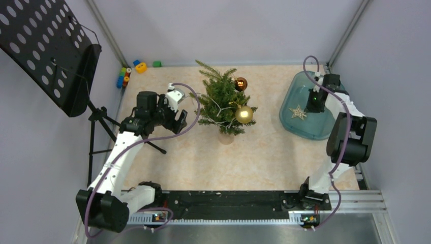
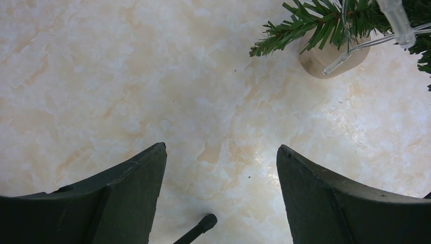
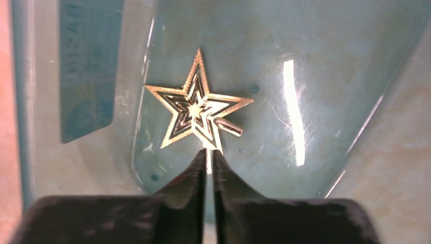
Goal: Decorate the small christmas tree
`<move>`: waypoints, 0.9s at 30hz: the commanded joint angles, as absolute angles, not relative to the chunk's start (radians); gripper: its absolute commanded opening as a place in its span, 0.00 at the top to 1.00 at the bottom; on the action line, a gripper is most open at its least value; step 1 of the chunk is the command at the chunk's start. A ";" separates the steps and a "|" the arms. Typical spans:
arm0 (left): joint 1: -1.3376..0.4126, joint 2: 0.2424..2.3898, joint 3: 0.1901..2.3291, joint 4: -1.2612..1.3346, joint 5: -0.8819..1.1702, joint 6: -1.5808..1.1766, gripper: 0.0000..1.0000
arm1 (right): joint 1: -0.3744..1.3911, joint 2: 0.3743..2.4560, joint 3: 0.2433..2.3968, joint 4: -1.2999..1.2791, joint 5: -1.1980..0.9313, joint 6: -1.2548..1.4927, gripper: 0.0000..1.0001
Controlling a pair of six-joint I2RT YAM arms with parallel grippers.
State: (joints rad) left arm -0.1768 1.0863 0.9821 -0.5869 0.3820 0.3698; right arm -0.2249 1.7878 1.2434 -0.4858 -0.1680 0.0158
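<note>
The small christmas tree (image 1: pixel 222 99) stands mid-table on its pale round base (image 1: pixel 226 137). It carries a string of lights, a gold ball (image 1: pixel 244 114) and a dark red ball (image 1: pixel 241 84). My left gripper (image 1: pixel 178 121) is open and empty, just left of the tree; its wrist view shows a branch (image 2: pixel 305 25) and the base (image 2: pixel 330 56) at top right. My right gripper (image 1: pixel 311 108) is over the teal tray (image 1: pixel 325 129). In its wrist view it (image 3: pixel 209 155) is nearly shut and empty, just short of one lower point of the gold star (image 3: pixel 195 109), which lies in the tray (image 3: pixel 305 51).
A black music stand (image 1: pixel 51 51) on a tripod stands at the left edge; one tripod foot (image 2: pixel 195 231) shows under my left gripper. Several coloured blocks (image 1: pixel 132 68) lie at the back left corner. Walls close the table on three sides.
</note>
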 commanded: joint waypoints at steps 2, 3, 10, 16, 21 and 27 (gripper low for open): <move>-0.180 1.054 1.023 -0.577 0.412 0.386 0.16 | -0.183 1.684 1.280 -0.578 -0.076 -0.043 0.78; -0.181 1.054 1.024 -0.577 0.415 0.385 0.16 | -0.170 1.689 1.287 -0.599 -0.027 -0.072 0.74; -0.190 1.029 1.022 -0.577 0.412 0.387 0.16 | -0.153 1.746 1.271 -0.611 -0.052 -0.268 0.54; -0.208 1.025 1.014 -0.571 0.397 0.395 0.16 | -0.163 1.785 1.264 -0.589 -0.102 -0.372 0.51; -0.222 1.026 1.012 -0.566 0.380 0.400 0.16 | -0.172 1.857 1.347 -0.631 -0.147 -0.403 0.52; -0.222 1.020 1.011 -0.566 0.370 0.401 0.16 | -0.191 1.930 1.389 -0.687 -0.166 -0.429 0.57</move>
